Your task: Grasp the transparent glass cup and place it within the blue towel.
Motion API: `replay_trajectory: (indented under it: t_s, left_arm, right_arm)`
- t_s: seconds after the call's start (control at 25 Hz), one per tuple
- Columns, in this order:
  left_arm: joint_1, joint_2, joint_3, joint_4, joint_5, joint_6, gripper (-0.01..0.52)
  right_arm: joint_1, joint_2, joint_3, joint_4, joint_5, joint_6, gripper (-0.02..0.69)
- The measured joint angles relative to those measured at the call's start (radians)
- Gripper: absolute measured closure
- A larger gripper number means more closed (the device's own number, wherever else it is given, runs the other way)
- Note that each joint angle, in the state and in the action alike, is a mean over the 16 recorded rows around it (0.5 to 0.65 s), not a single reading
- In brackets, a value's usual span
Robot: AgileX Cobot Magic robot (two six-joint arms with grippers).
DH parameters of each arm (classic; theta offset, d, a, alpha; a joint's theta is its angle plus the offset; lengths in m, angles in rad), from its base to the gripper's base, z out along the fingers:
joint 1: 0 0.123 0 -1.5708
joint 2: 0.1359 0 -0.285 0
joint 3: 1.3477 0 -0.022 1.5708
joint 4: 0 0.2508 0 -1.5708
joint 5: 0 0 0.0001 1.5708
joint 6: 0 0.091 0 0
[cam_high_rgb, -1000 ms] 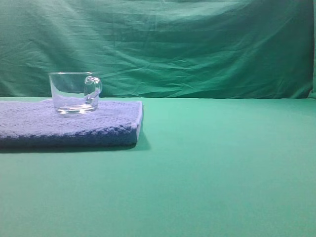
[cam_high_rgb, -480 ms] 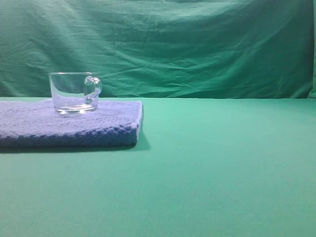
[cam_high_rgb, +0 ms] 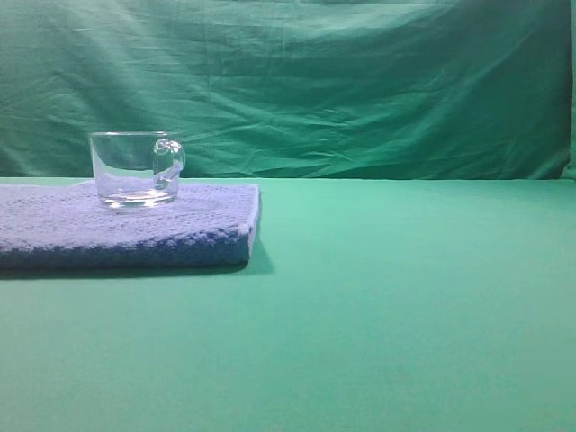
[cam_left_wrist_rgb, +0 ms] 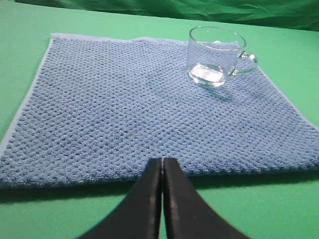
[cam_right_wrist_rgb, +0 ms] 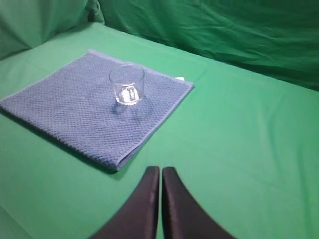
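Two grippers sit nearest to us, each with its black jaws pressed together and nothing between them. We see the left gripper (cam_left_wrist_rgb: 162, 169) low over the green table (cam_left_wrist_rgb: 259, 199), just short of the near edge of the blue towel (cam_left_wrist_rgb: 124, 114). We see the right gripper (cam_right_wrist_rgb: 160, 177) well back from the towel's near corner, above bare cloth.

Beyond the left gripper the towel lies flat, its knobbly weave running up to a paler hem along the left and far edges. Its right edge ends on open green tabletop, which stretches wide to the right in the exterior high view. We note a thick folded edge and a shadow under the towel's right corner there.

Farther on, the transparent glass cup (cam_high_rgb: 135, 169) stands upright on the towel, toward its far right part, inside all four edges. Its loop handle points right in the left wrist view.

Behind everything hangs a creased green backdrop (cam_high_rgb: 360, 81).
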Motion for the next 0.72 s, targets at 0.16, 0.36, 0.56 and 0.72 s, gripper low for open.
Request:
replay_trajectory:
  t_s: [0.16, 0.36, 0.56, 0.72]
  left_arm:
    - [0.000, 0.000, 0.000, 0.000, 0.000, 0.000, 0.514]
    - [0.000, 0.000, 0.000, 0.000, 0.000, 0.000, 0.514]
    - [0.000, 0.000, 0.000, 0.000, 0.000, 0.000, 0.514]
    - [0.000, 0.000, 0.000, 0.000, 0.000, 0.000, 0.514]
  right_arm:
    - [-0.134, -0.063, 0.097, -0.005, -0.078, 0.001, 0.665]
    - [-0.340, -0.159, 0.223, -0.007, -0.172, 0.002, 0.665]
    - [-0.510, -0.250, 0.349, -0.007, -0.234, 0.004, 0.665]
    - [-0.589, -0.294, 0.440, -0.007, -0.262, 0.007, 0.665]
